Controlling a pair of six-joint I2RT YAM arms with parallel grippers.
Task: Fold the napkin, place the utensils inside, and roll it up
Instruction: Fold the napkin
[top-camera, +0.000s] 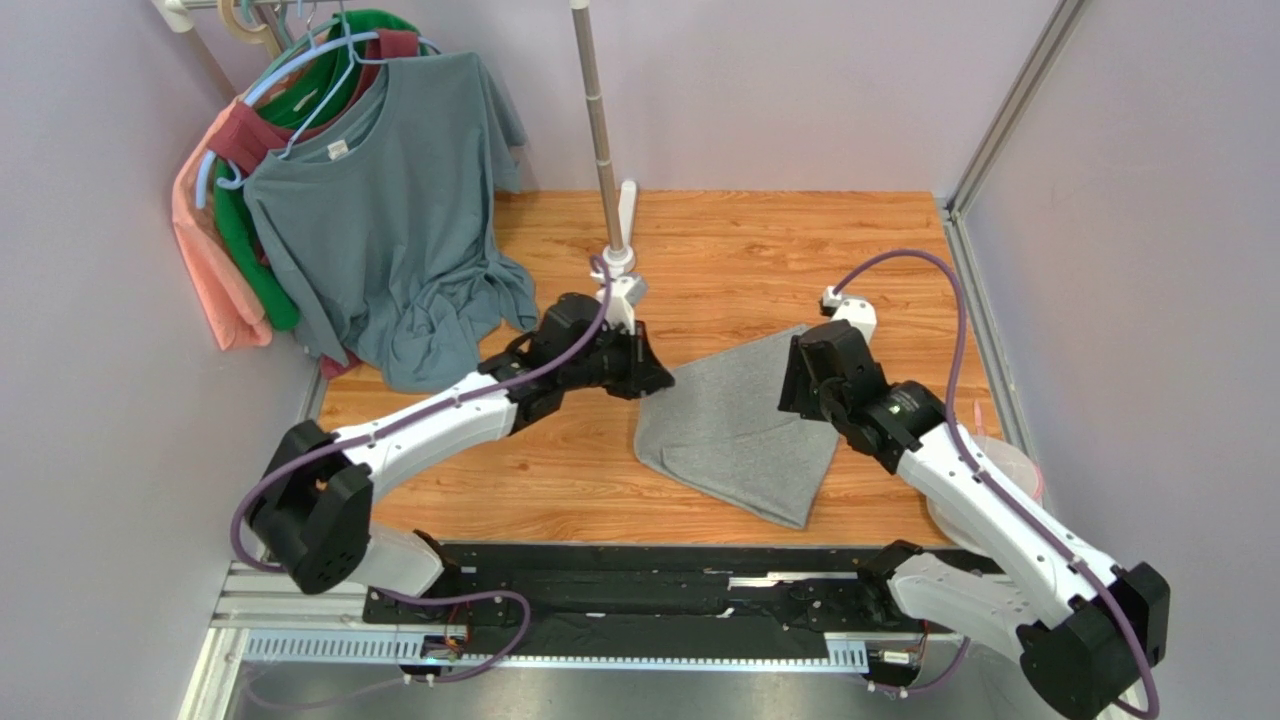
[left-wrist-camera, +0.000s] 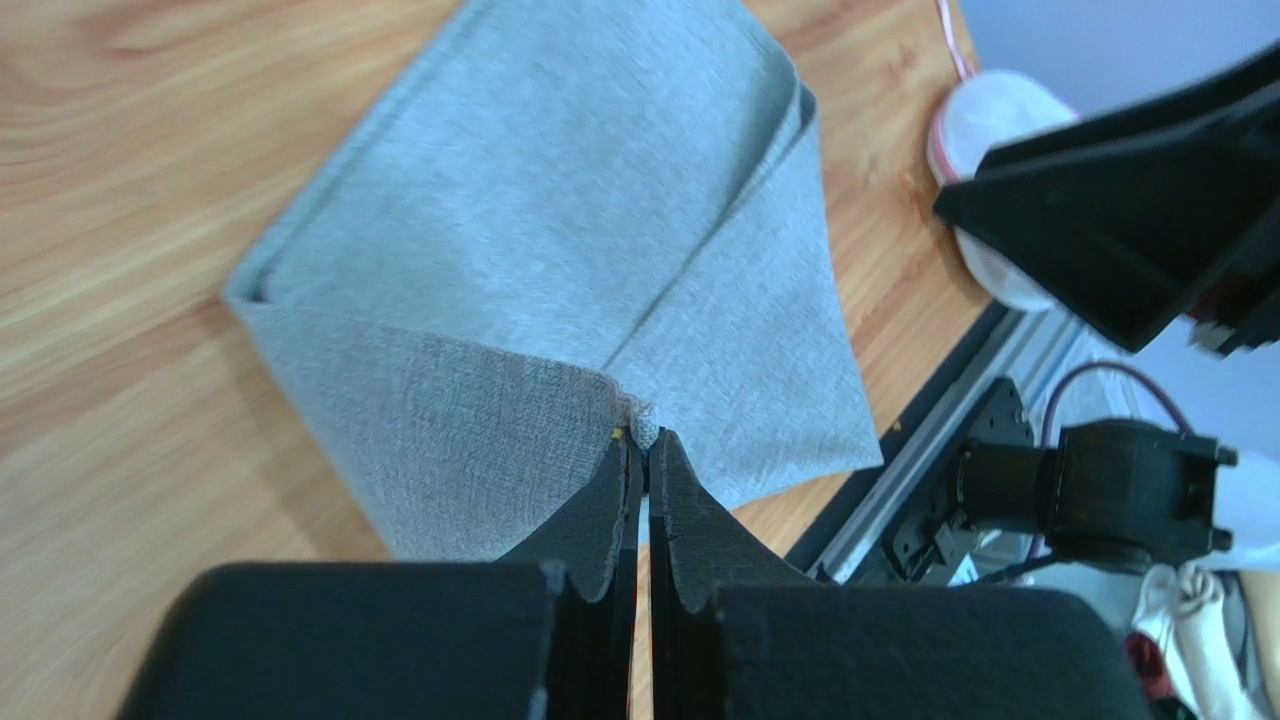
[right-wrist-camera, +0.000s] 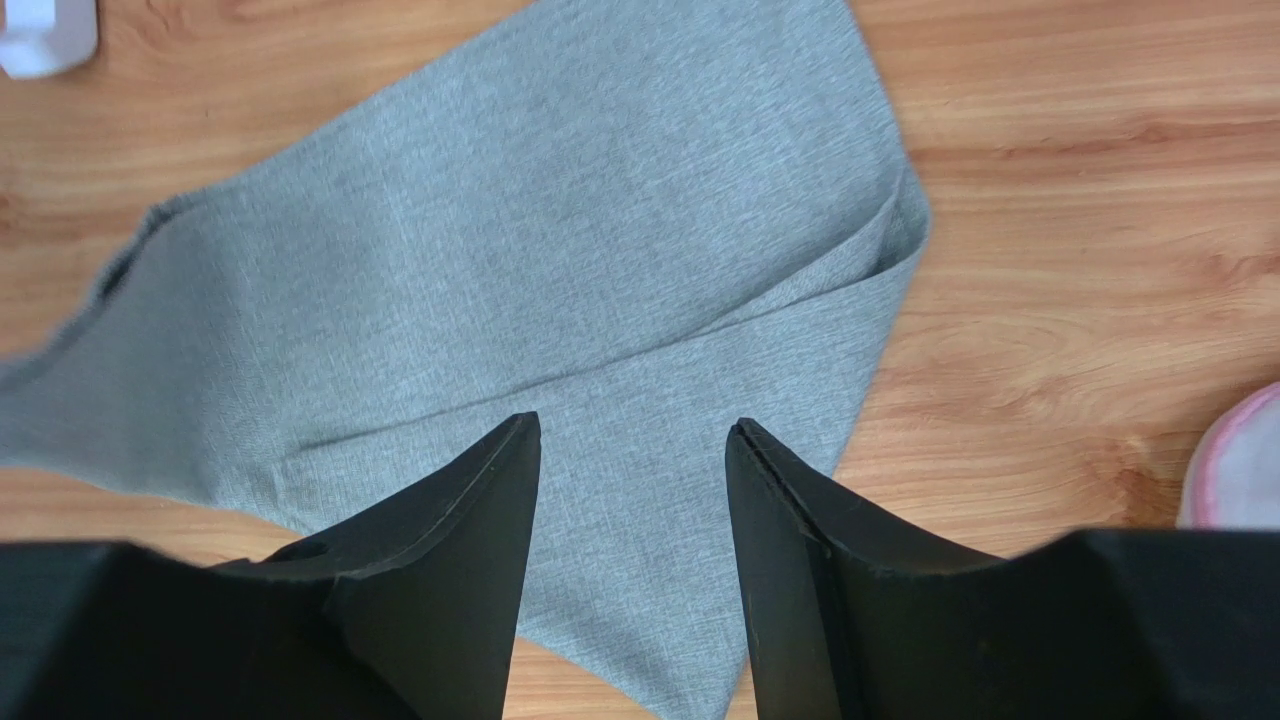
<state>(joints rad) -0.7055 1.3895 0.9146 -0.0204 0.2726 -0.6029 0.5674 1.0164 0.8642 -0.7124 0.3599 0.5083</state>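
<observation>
The left arm reached from the near left corner across the table towards the middle, wrist turned low. The left pincer had its fingers pressed together, clamped on a corner of the napkin, and the cloth rose slightly from the wood to meet the tips. The right arm came in from the near right. The right pincer was poised above the napkin's far right part, its fingers apart with nothing between them.

The napkin lay in folded layers at the middle of the table, between the two wrists. From above, both pincers' tips were visible beyond their own black housings, and the right wrist covered the cloth's upper right edge. A pink-rimmed object at the table's right edge was cut off in the wrist views and hard to make out.
</observation>
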